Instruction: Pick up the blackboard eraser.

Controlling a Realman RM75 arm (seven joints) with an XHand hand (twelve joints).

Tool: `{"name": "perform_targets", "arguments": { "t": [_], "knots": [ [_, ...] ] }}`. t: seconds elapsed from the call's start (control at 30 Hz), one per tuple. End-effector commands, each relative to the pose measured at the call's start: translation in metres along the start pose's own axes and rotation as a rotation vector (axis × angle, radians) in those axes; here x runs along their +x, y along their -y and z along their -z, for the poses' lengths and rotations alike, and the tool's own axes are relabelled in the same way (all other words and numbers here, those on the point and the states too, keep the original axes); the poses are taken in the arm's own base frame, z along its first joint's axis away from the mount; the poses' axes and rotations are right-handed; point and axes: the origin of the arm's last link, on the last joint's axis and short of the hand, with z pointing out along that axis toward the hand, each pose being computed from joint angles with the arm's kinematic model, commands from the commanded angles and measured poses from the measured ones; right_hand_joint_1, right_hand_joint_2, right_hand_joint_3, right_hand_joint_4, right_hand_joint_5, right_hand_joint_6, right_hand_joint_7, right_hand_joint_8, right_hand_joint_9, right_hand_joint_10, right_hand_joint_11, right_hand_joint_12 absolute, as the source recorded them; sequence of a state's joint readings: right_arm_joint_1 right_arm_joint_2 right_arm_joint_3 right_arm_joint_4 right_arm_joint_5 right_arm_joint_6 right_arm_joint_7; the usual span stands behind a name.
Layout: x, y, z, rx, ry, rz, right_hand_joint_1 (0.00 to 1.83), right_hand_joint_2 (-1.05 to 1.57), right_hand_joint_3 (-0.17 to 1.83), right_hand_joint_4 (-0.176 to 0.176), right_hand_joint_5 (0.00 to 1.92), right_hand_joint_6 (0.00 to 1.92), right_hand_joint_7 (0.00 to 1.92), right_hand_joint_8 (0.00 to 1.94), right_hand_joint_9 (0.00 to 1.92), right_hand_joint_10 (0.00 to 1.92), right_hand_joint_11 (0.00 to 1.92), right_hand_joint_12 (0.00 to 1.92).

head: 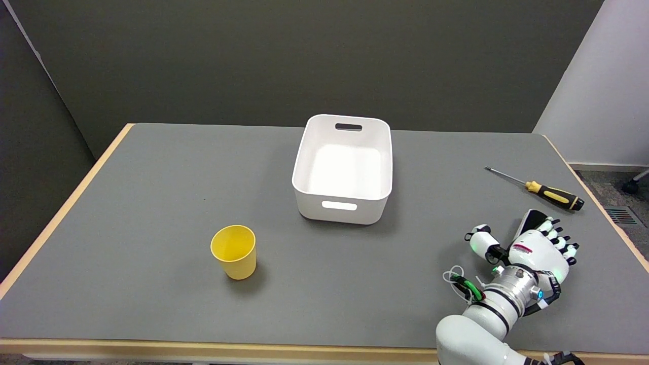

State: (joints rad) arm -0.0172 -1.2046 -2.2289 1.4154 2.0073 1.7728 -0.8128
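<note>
Right hand (527,243): low over the table's (152,213) near right part, fingers curled down around the blackboard eraser (532,219), thumb spread to the left. Eraser: dark, mostly hidden under the hand; whether it is clamped or only touched cannot be told. Screwdriver (542,189): yellow-and-black handle, lying just beyond the hand, apart from it. White bin (343,170): centre of table. Yellow cup (234,251): upright, near left of the bin.
</note>
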Motion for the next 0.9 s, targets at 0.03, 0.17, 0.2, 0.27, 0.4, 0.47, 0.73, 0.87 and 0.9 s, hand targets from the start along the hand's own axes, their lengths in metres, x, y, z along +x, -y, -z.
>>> {"name": "perform_targets", "arguments": {
  "t": [0.03,0.17,0.2,0.27,0.4,0.47,0.73,0.87,0.9],
  "knots": [
    [0.007,0.007,-0.001,0.052,-0.062,-0.008,0.53,0.75,0.9,-0.176,0.14,0.44,0.31,0.7,0.32,1.03,0.13,1.35],
    [0.006,0.009,-0.004,0.064,-0.067,0.0,0.68,0.87,0.85,-0.176,0.23,0.6,0.35,1.04,0.48,1.25,0.42,1.67],
    [0.005,0.009,-0.005,0.067,-0.065,0.003,0.72,0.9,0.83,-0.176,0.25,0.66,0.35,1.17,0.53,1.3,0.43,1.72],
    [0.005,0.009,-0.006,0.068,-0.064,0.006,0.77,0.94,0.81,-0.176,0.27,0.75,0.36,1.34,0.58,1.38,0.43,1.8],
    [0.004,0.012,-0.01,0.076,-0.063,0.007,1.2,1.25,0.38,-0.176,0.31,0.85,0.44,1.87,0.66,1.51,0.31,1.92],
    [0.004,0.014,-0.011,0.079,-0.067,0.005,1.2,1.24,0.42,-0.176,0.32,0.87,0.44,1.89,0.67,1.57,0.24,1.92],
    [0.007,0.022,-0.016,0.105,-0.077,-0.002,1.06,1.39,0.11,-0.176,0.4,1.78,0.46,1.84,0.71,1.78,0.26,1.92],
    [0.009,0.027,-0.016,0.139,-0.098,-0.001,1.06,1.4,0.1,-0.176,0.39,1.8,0.45,1.86,0.7,1.89,0.35,1.92],
    [0.01,0.028,-0.016,0.153,-0.108,0.001,1.05,1.4,0.1,-0.176,0.39,1.8,0.44,1.86,0.7,1.9,0.35,1.92]
  ]
}}
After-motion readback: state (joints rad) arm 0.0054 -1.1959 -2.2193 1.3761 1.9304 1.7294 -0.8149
